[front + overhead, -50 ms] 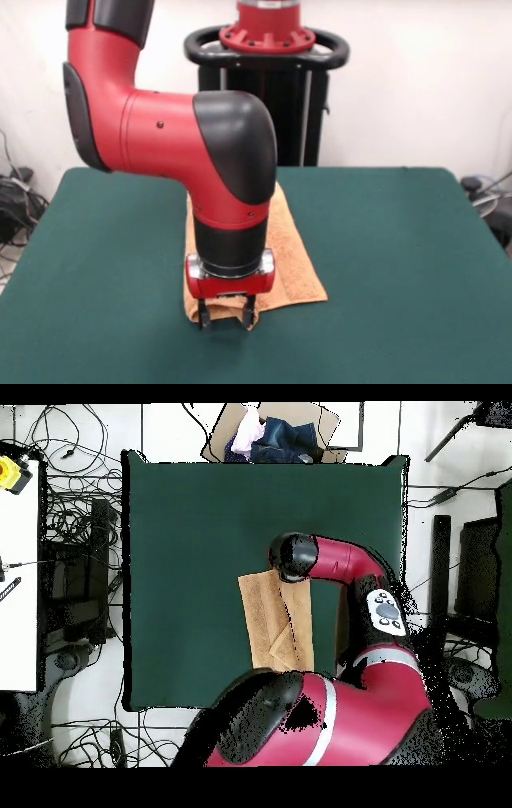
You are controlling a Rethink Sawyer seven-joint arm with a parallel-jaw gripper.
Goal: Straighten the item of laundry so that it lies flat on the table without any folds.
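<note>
1. Black fingers point(206, 317) of the gripper point(227, 320) point straight down at the near corner of the towel point(284, 256). They stand a little apart, with the towel's edge bunched up between them, but the gripper is open, not closed on the towel.
2. Red and silver parts sit just above the fingers, and a black round sleeve goes up from there.
3. The arm point(160, 132) is red with a big black elbow. It comes in from the top left and bends down over the towel, hiding much of it in the front view.
4. The towel is light orange and fluffy. It lies near the middle of the table point(400, 264), a bit toward the robot's side.
5. From above, the towel point(270, 619) looks like a long strip with one layer folded over another, so it is not flat.
6. From above, the black elbow covers the far end of the towel, and the gripper cannot be seen there.
7. The table point(190, 534) is dark green and much bigger than the towel.
8. Past the far edge of the table, a pile of clothes point(265, 439) lies on the floor.
9. Many cables point(75, 494) lie on the floor beside the table.
</note>
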